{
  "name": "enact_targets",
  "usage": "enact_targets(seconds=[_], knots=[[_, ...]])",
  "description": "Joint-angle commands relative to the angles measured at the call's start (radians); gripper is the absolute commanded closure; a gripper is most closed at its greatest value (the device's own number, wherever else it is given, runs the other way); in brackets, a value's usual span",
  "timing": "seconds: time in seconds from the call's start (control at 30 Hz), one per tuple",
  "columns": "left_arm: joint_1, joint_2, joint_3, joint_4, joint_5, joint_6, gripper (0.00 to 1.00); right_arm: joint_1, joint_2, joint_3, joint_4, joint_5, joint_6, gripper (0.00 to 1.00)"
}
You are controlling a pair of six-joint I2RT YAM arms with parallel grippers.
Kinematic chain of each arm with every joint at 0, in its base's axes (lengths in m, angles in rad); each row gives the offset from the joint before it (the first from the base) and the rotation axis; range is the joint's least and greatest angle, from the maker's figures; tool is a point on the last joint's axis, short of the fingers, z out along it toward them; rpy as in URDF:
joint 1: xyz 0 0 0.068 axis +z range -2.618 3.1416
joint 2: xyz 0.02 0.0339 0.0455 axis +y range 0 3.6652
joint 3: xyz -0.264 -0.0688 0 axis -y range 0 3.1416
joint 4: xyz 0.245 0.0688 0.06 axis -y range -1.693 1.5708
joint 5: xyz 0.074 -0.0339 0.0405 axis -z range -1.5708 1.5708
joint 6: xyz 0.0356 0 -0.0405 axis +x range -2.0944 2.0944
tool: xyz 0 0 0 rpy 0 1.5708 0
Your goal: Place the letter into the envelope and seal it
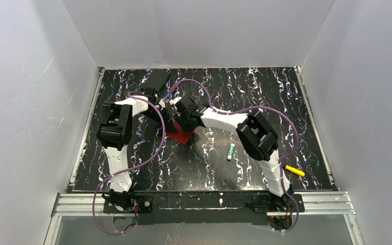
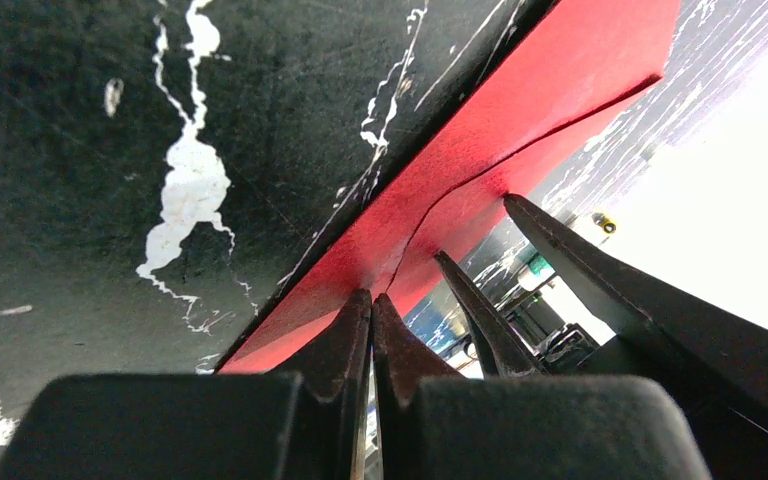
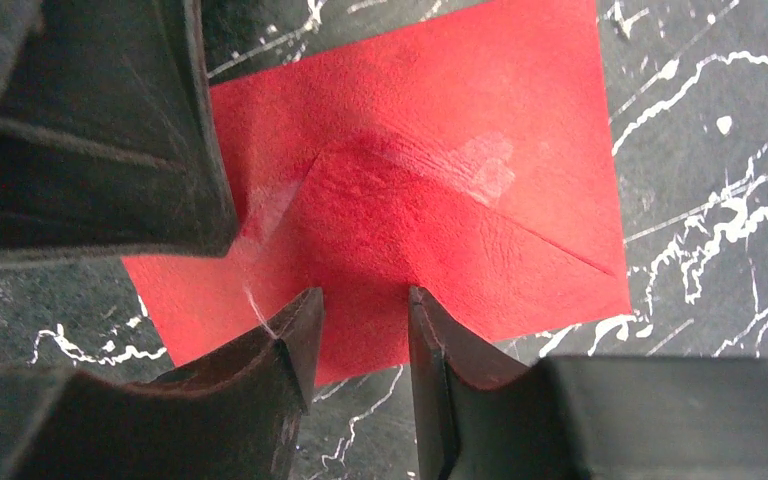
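The bright red paper envelope point(image 3: 440, 200) is laid flat on the black, white-veined tabletop point(image 3: 720, 100), flap folded down, directly beneath the right gripper point(image 3: 365, 300), whose jaws are spread apart. The left gripper point(image 2: 370, 302) is closed, its tips at the envelope's edge (whether paper is pinched cannot be told).
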State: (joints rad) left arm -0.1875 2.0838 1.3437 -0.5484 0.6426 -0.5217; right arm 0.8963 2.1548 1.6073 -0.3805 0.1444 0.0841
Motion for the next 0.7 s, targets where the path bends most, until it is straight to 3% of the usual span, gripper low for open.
enact_targets(seconds=[0.0,0.37,0.67], knots=[[-0.012,0.032,-0.009,-0.088,-0.147,0.059,1.0,0.001,0.1,0.017,-0.011,-0.066,-0.019,0.54],[-0.013,0.056,0.04,-0.129,-0.207,0.108,1.0,0.002,0.202,0.054,-0.007,-0.001,0.034,0.58],[-0.012,0.069,0.039,-0.135,-0.214,0.144,1.0,0.019,0.198,0.079,0.033,0.0,0.02,0.61]])
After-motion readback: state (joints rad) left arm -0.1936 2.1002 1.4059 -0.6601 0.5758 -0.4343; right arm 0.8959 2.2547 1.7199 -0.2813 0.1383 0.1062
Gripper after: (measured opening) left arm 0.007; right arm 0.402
